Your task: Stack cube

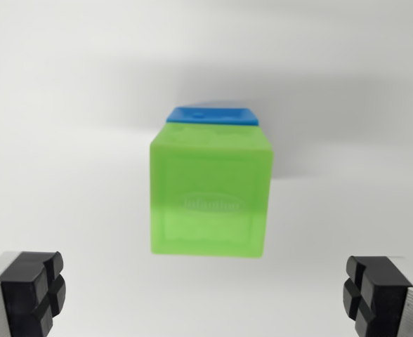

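Note:
A translucent green cube [210,191] fills the middle of the wrist view, with faint raised lettering on the face turned to the camera. A blue cube [212,114] shows only as a strip behind its upper edge; the green one appears to rest on it, and the rest of the blue cube is hidden. My gripper [205,293] is open. Its black fingertips [32,288] sit wide apart in the bottom corners, nearer the camera than the green cube, touching nothing.
A plain white surface [66,105] lies all around the cubes, with a soft grey shadow behind them.

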Controlling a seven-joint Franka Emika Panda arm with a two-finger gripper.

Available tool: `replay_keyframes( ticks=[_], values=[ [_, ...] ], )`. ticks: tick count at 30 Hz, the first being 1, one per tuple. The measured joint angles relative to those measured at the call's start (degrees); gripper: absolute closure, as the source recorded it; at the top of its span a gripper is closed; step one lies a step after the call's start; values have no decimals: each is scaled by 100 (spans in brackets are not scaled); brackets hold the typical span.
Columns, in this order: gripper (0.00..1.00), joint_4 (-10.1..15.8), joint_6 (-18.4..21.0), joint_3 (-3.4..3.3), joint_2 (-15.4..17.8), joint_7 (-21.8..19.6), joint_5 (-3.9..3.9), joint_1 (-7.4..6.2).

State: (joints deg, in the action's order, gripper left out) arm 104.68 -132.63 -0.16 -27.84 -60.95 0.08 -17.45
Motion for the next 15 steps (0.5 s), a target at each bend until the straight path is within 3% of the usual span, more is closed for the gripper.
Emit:
replay_keyframes(
  ticks=[15],
  values=[
    [0,-222,725,0,511,0,0,0]
  ],
)
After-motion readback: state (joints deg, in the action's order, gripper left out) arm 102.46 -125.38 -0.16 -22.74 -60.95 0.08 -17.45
